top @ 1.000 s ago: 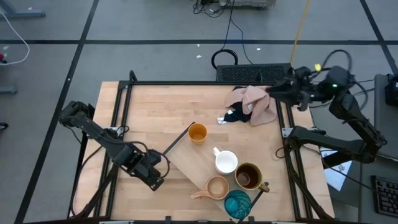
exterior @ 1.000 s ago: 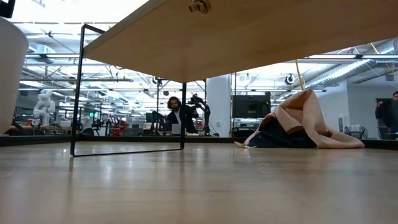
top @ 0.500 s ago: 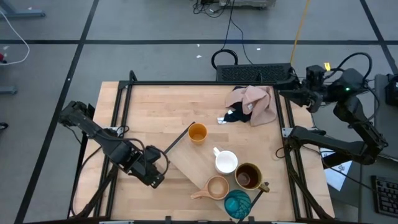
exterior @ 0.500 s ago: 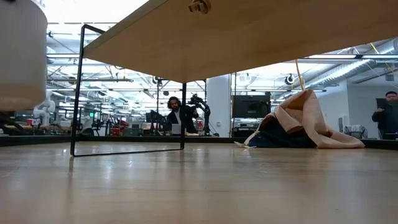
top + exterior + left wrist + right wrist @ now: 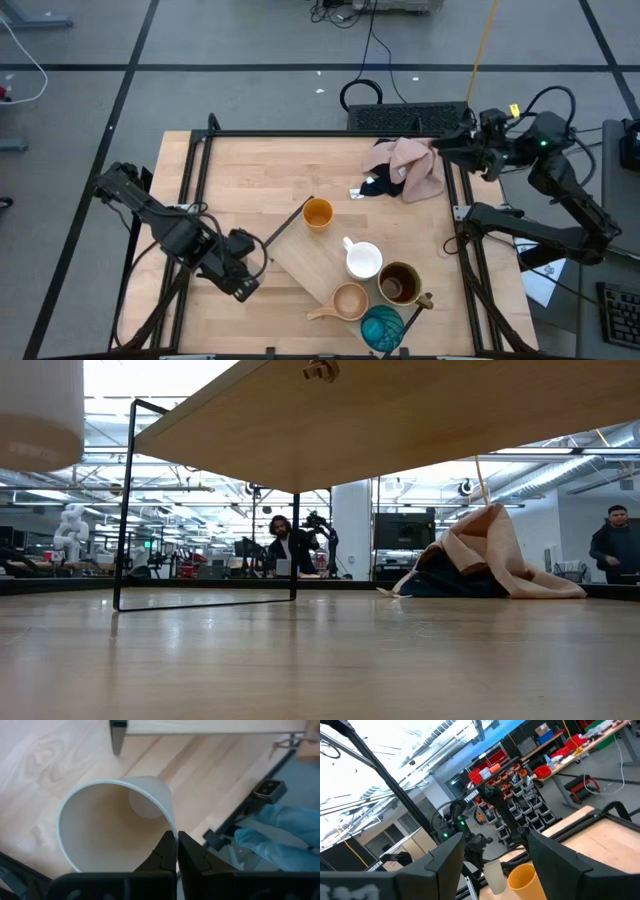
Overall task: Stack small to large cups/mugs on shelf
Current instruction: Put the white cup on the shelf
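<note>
Progress: I am judging this as early; nothing is nested yet, and five cups are standing apart on the shelf at lower centre of the high view.
Teal glazed cup: sitting at the shelf's lower end, empty as far as I can see.
Tan handled cup: standing just beside the teal one, nothing showing inside.
Dark brown handled mug: sitting to its right, dark inside, contents unclear.
White handled mug: standing mid-shelf, empty.
Orange cup: standing apart at the upper end.
Left gripper: I am pinching the rim of the beige-grey cup, lifted at lower left of the high view; it is empty.
Right gripper: I am hovering at upper right beside the pink cloth, fingers spread, carrying nothing.
Left to do: all the nesting.
</note>
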Controlling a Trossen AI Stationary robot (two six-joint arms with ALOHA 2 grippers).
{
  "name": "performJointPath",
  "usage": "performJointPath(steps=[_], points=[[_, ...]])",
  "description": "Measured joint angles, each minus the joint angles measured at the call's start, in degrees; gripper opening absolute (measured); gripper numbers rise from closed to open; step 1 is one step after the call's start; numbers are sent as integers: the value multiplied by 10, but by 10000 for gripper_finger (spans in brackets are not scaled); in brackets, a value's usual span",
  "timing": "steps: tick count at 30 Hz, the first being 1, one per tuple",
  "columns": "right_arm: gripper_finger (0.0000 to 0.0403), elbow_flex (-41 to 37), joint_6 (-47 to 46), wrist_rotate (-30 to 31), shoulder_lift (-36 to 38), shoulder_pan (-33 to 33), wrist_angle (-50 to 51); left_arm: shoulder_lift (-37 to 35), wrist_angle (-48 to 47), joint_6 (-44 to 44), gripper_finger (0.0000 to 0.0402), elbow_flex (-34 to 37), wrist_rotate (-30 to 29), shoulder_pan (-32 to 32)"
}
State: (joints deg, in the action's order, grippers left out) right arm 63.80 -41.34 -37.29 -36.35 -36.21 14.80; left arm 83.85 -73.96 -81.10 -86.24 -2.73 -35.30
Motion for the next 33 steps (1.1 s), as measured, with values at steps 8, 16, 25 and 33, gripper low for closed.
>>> performJointPath(steps=[8, 16, 25, 33], points=[[212, -21, -11, 0, -1, 0, 0, 0, 0, 3, 0, -34, 33, -14], [212, -21, -9, 0, 0, 0, 0, 2, 12, 17, 0, -123, -39, -21], [212, -21, -15, 0, 0, 0, 0, 37, 69, 117, 0, -236, -119, -3], [212, -21, -23, 0, 0, 0, 1, 156, 8, 229, 0, -408, -107, 26]])
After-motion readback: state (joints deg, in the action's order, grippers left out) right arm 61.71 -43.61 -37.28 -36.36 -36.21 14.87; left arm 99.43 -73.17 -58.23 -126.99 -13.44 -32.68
